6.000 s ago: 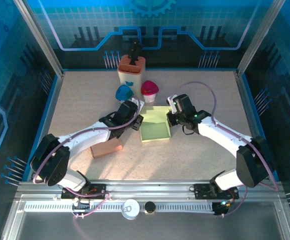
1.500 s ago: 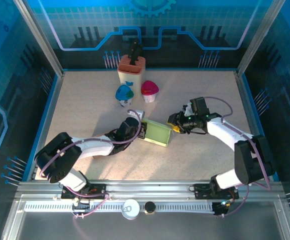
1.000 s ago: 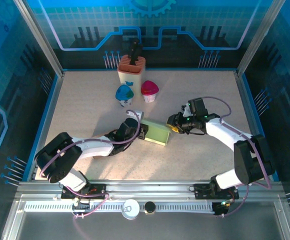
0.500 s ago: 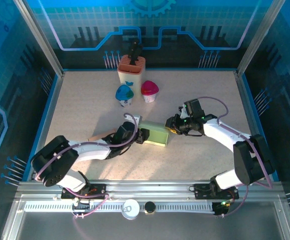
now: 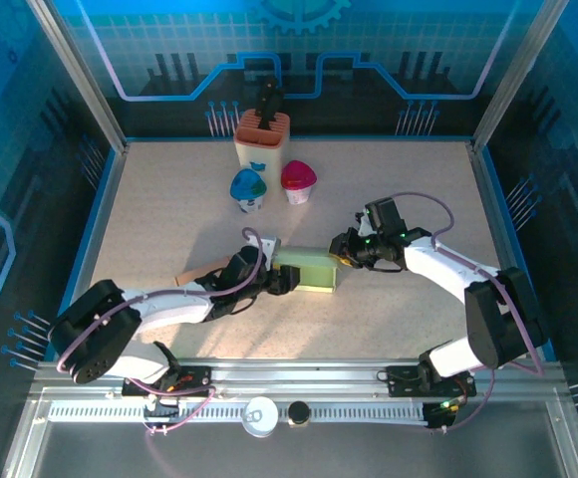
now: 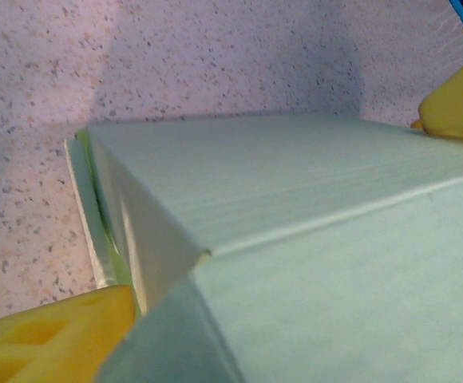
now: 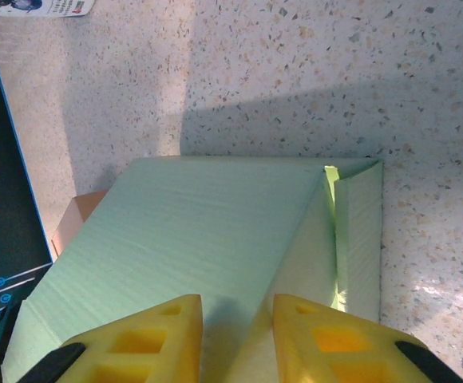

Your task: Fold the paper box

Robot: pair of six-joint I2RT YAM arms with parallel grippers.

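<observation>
- Tipped up near the middle of the bench (image 5: 159,209), the pale green paper box (image 5: 311,272) now has its open side facing the front. Six seconds ago it was an open tray, and a second and a half ago it stood tilted up.
- The left claw (image 5: 283,279) sits at the box's left end with its fingers spread wide. In the left wrist view one yellow finger (image 6: 52,339) is by the box's near corner and the other is past its far side. The claw has widened over the last second.
- The left arm has sunk flatter toward the bench and stretches further left than before.
- The right claw (image 5: 341,255) is at the box's right end, a little further left than a second ago. Its fingers (image 7: 136,343) are drawn near together, pinching the box's edge.
- A brown block (image 5: 191,274) peeks out behind the left arm; six seconds ago it lay in plain view in front of that arm.
- A blue cup (image 5: 248,187), a pink cup (image 5: 298,179) and an orange holder (image 5: 262,137) stand at the back, unmoved.
</observation>
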